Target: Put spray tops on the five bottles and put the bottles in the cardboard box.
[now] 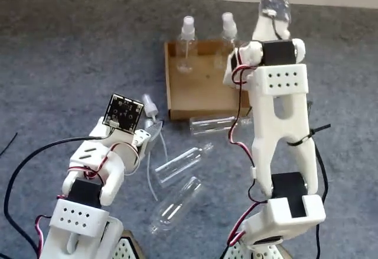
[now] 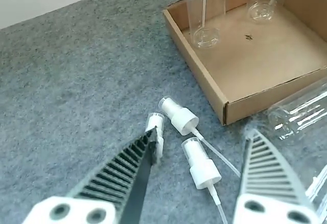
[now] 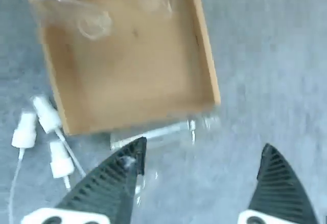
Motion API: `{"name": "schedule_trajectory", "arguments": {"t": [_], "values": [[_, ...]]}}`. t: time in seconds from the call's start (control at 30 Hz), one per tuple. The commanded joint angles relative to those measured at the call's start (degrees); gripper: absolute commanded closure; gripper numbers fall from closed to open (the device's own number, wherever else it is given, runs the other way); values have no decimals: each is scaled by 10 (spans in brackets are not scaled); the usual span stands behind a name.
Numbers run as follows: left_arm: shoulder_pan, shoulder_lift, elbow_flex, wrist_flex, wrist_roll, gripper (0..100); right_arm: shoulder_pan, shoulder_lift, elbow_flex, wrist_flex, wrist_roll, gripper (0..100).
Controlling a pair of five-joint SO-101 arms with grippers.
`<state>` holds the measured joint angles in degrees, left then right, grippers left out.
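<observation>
My left gripper (image 2: 202, 137) hangs part open and empty over three loose white plastic spray tops (image 2: 179, 117) on the grey carpet (image 2: 76, 81), just beside the shallow brown cardboard box (image 2: 265, 65). My right gripper (image 3: 203, 144) is spread, and empty too, above a clear plastic bottle (image 3: 153, 133) that lies along the outside of the box wall. Two capped bottles (image 1: 186, 43) stand inside the box, and two more lying bottles (image 1: 183, 163) rest on the carpet between the arms.

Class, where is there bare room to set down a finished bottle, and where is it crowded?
Free: the cardboard box floor between its front wall and the two standing bottles; the carpet left of the box. Crowded: in front of the box, three lying bottles and three loose spray tops.
</observation>
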<state>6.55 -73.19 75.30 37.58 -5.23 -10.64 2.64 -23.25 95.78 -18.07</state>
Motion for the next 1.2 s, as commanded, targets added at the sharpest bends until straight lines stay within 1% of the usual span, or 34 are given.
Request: {"name": "schedule_trajectory", "arguments": {"t": [0.0,0.1,0.2,0.3,0.4,0.5,0.7,0.87,1.07,1.17], "values": [[-6,2,-1,-16,-4,748,-15,-35,23,7,-46,713],[-6,2,-1,-16,-4,748,-41,-37,116,-31,-77,713],[-6,3,-1,-16,-4,748,-67,-38,218,-108,-102,713],[-6,3,-1,-16,-4,748,-79,-38,303,-182,-142,713],[-6,3,-1,-16,-4,748,-80,-38,359,-212,-168,713],[-6,0,-1,-16,-4,748,-80,-38,363,-225,-194,713],[-6,0,-1,-16,-4,748,-80,-37,368,-284,-240,713],[-6,0,-2,-16,-4,748,-79,-34,369,-304,-283,713],[-6,0,-2,-16,-4,748,-78,-32,385,-305,-286,713],[-6,0,-2,-16,-4,748,-77,-32,419,-335,-285,713]]}}
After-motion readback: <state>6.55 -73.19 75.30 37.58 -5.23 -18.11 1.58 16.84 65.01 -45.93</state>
